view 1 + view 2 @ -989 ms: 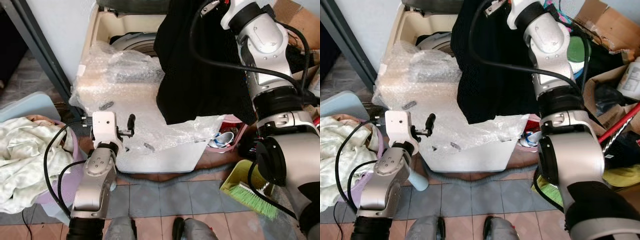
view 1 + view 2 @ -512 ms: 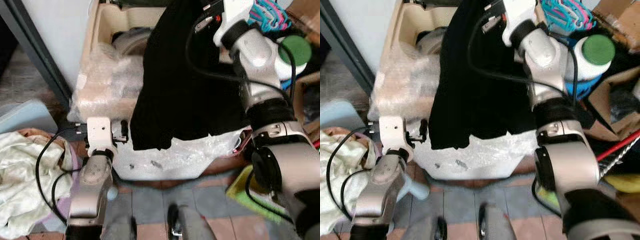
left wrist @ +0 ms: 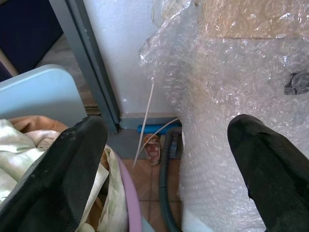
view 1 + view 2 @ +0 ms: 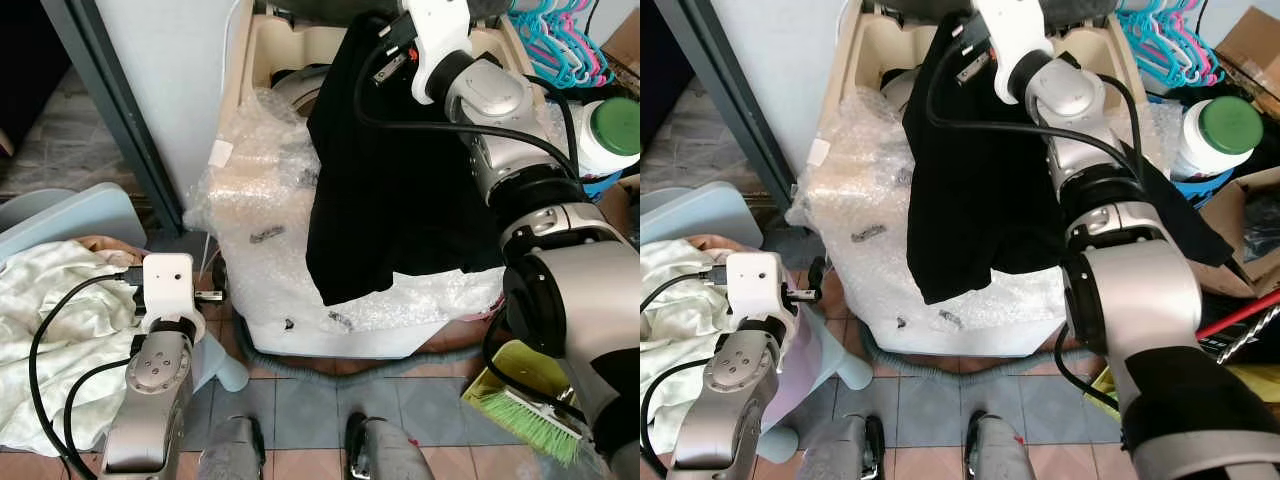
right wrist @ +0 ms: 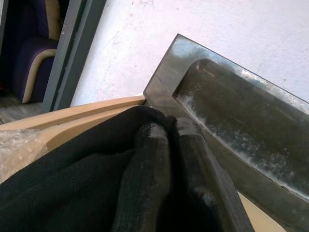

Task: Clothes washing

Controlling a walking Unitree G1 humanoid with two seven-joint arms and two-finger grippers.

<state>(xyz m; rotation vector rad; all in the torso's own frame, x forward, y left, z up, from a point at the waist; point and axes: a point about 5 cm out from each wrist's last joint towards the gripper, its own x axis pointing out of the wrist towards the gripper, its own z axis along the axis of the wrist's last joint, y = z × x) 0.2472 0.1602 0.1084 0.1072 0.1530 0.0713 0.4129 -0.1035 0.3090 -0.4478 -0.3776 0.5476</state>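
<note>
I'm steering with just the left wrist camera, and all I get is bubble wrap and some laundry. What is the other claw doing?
Observer: The right claw is up at the washer's open top, shut on a black garment.
Operator: Is the garment inside the washer?
Observer: No. It hangs down the washer's front, over the bubble wrap.
Operator: What's on the far side of the washer?
Observer: A white bottle with a green cap, to the robot's right, with coloured hangers behind it.
</note>
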